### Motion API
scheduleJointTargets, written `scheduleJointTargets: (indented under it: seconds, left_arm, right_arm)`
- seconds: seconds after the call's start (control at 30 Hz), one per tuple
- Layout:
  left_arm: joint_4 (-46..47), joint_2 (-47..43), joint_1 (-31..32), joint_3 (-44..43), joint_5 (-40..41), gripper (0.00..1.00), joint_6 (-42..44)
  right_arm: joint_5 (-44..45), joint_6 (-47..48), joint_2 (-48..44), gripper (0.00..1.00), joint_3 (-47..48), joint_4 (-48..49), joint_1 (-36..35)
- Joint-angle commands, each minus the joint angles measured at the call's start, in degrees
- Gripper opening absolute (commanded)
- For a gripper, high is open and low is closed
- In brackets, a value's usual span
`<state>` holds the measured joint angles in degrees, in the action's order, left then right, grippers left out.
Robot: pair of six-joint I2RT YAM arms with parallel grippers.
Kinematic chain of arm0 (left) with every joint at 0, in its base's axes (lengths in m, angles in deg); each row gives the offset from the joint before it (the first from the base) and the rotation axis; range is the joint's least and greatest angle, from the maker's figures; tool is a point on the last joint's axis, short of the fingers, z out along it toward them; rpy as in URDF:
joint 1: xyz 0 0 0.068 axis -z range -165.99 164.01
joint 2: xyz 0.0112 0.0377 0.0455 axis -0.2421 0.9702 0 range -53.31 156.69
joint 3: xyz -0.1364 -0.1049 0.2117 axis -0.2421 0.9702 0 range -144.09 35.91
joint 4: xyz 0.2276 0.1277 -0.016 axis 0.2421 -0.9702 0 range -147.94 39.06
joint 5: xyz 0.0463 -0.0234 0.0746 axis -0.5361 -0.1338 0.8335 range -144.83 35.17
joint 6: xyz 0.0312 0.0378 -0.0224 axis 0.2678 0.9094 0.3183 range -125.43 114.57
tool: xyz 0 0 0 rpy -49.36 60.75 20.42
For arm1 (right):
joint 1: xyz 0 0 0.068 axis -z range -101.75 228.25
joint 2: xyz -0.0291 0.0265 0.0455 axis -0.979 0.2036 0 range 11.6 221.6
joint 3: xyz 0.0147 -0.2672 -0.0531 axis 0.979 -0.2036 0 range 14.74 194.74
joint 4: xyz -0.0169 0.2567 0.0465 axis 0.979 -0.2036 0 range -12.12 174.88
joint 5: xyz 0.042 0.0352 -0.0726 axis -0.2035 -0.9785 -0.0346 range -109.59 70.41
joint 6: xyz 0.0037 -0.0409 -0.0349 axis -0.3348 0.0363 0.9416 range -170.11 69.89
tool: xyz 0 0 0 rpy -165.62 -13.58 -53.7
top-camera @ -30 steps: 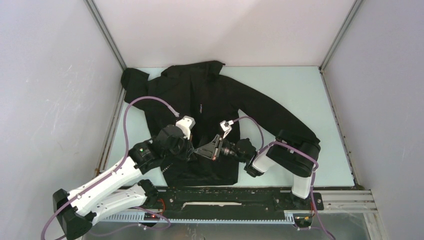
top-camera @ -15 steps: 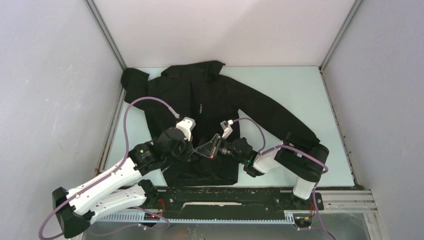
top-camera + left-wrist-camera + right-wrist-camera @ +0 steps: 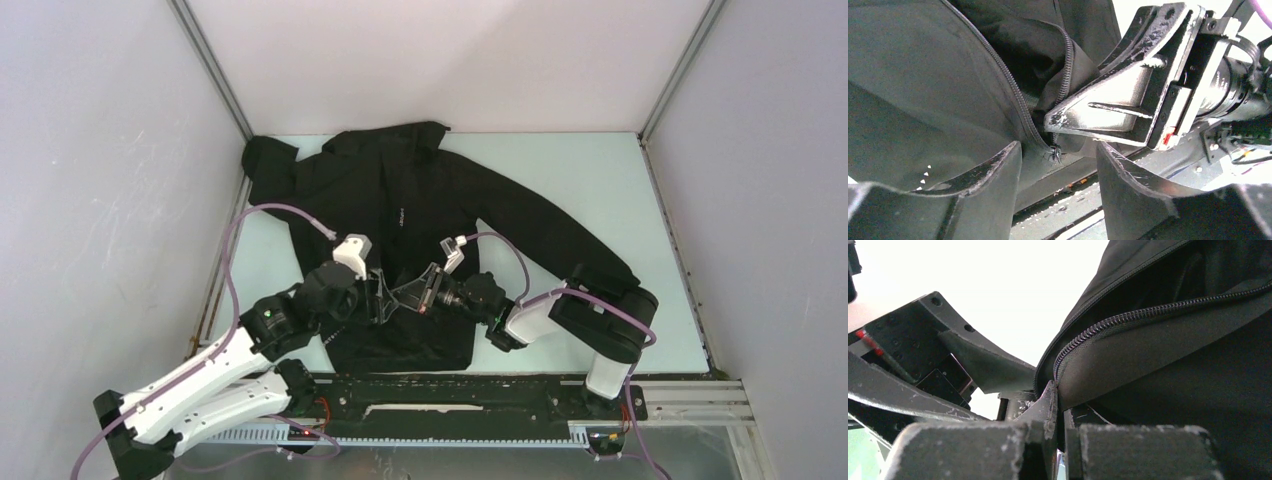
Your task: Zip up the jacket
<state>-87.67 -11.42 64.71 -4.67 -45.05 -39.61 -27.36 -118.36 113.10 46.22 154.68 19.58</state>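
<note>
Spreading across the pale table, the jacket lies flat with its collar toward the far wall and its hem near our arm bases. Our right gripper is clamped on the jacket's front edge beside the zipper teeth. Our left gripper stands with fingers apart on either side of the small slider, seemingly not touching it.

jacket spread on table | left gripper, right gripper at lower front
</note>
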Motion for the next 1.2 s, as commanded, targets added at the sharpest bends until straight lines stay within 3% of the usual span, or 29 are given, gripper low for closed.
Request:
scheduleJointTargets:
  seconds: [0.0, 0.23, 0.47, 0.6, 0.73, 0.97, 1.17]
  left_arm:
    - [-2.82, -5.13, -0.5, 0.66, 5.11, 0.63, -8.99]
    - [0.58, -17.18, -0.6, 9.17, 2.93, 0.7, -23.97]
    - [2.6, -21.01, -0.67, 13.88, 3.78, 0.79, -26.28]
    - [6.86, -22.99, -0.75, 16.83, 2.17, 0.79, -26.32]
    - [8.53, -25.45, -0.85, 18.63, 1.37, 0.73, -26.39]
    - [8.8, -25.88, -1.03, 18.8, 1.73, 0.43, -25.47]
    - [8.39, -25.11, -1.03, 18.17, 1.85, 0.24, -24.76]
  right_arm:
    - [0.21, -1.17, 0.25, 0.0, 0.24, 5.82, -0.32]
    - [-0.03, -1.22, -0.15, 0.0, -0.2, 6.88, -0.08]
    - [-0.97, -1.47, 0.73, 0.0, -0.28, 9.03, 0.06]
    - [-1.11, -1.21, 0.56, 0.0, -0.34, 9.15, 0.14]
    - [-1.17, -0.95, 0.69, 0.0, -0.35, 9.39, 0.21]
    - [-1.37, -0.87, 0.67, 0.0, -0.33, 9.93, 0.35]
    - [-1.53, -0.45, 0.54, 0.0, -0.32, 9.67, 0.36]
